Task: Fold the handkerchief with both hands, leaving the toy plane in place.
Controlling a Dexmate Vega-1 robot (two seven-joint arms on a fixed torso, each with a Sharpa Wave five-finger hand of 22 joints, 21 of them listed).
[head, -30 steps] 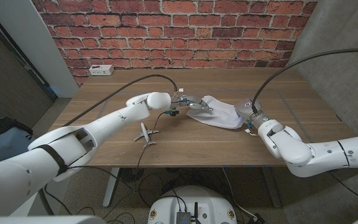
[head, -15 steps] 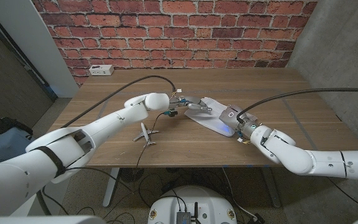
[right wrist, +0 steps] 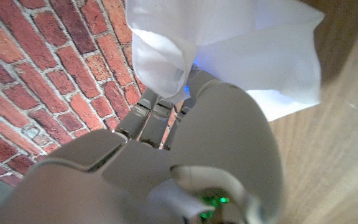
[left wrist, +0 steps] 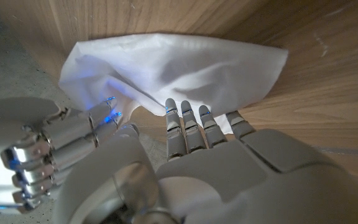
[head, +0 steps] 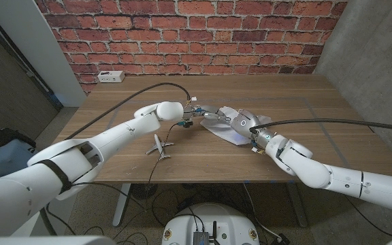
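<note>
right hand (head: 245, 123) has swept its side of the handkerchief (head: 227, 128) over toward the left hand (head: 208, 116) in the last sec, fingers pinching cloth. left fingers (left wrist: 194, 124) straight, pressing the other edge. fold's prob half done. toy plane (head: 158, 145) untouched nearby.

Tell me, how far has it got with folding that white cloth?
Partway. The right hand has a side of the white cloth handkerchief lifted over toward the left hand, whose fingertips rest on the other edge. Left: laying the fold flat. The small grey toy plane sits untouched on the wooden table.
</note>
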